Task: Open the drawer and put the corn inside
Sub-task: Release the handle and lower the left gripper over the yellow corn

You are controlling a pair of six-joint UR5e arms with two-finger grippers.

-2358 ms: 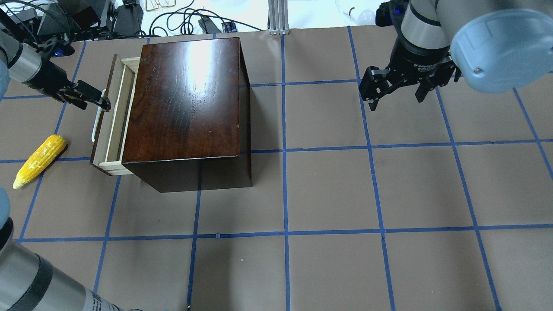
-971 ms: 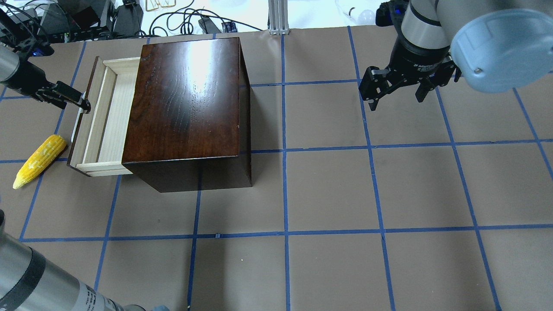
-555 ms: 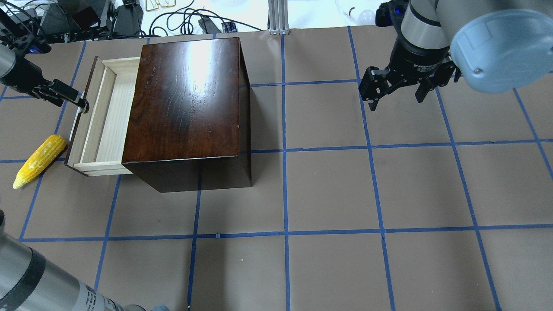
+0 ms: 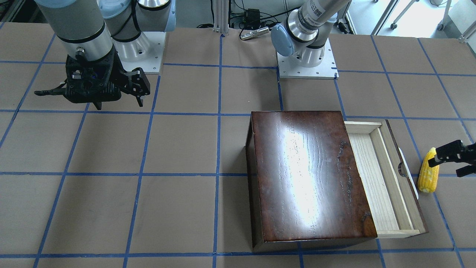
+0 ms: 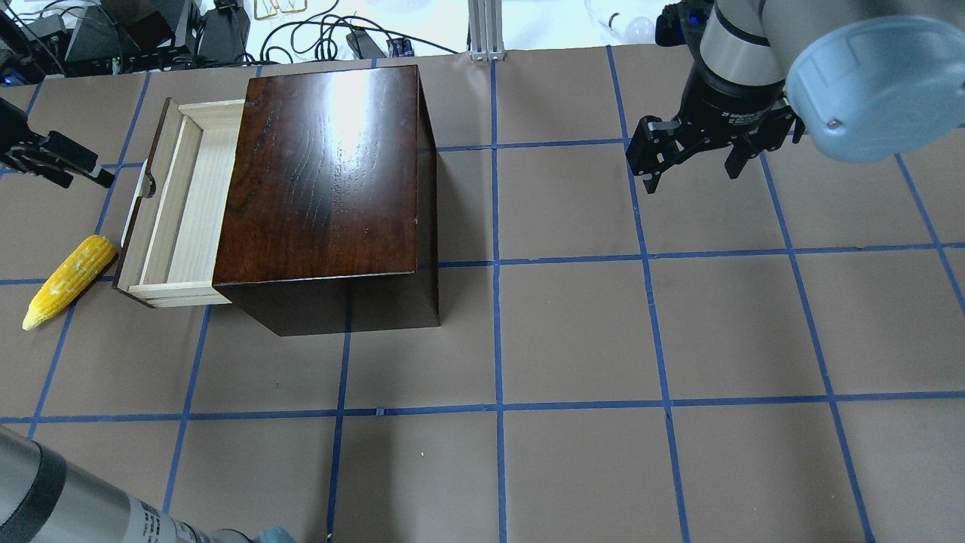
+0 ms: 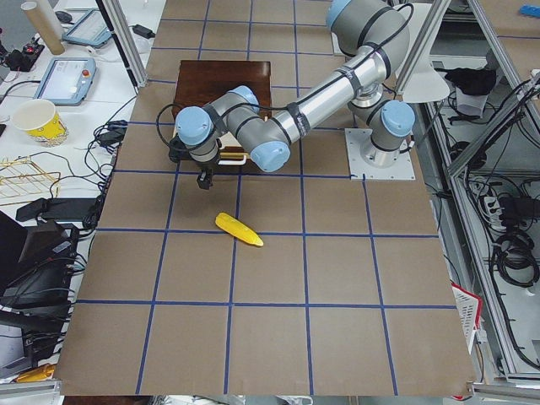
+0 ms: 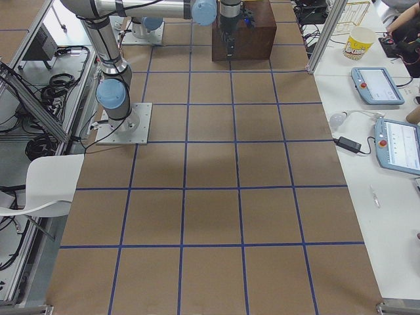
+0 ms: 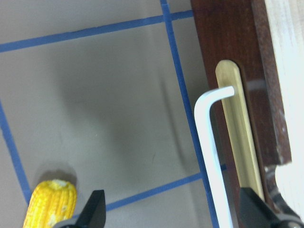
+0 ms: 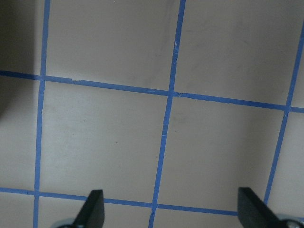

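The drawer (image 5: 188,204) stands pulled out from the left side of the dark-brown box (image 5: 332,166), and its pale tray is empty. Its white handle (image 8: 209,156) is free. The yellow corn (image 5: 68,280) lies on the table just left of the drawer's front panel, but right of it in the front-facing view (image 4: 427,175). My left gripper (image 5: 94,175) is open and empty. It hangs a short way left of the handle and beyond the corn's blunt end (image 8: 50,206). My right gripper (image 5: 690,177) is open and empty, hovering at the far right.
The box (image 4: 308,175) fills the left-middle of the taped brown table. Cables and equipment crowd the far edge (image 5: 226,30). An aluminium post (image 5: 486,30) stands behind the box. The robot bases (image 4: 306,63) are at the near side.
The drawer slid farther out to the left with my left gripper on its handle. The left gripper then let go and drew back to the left. The right arm has not moved.
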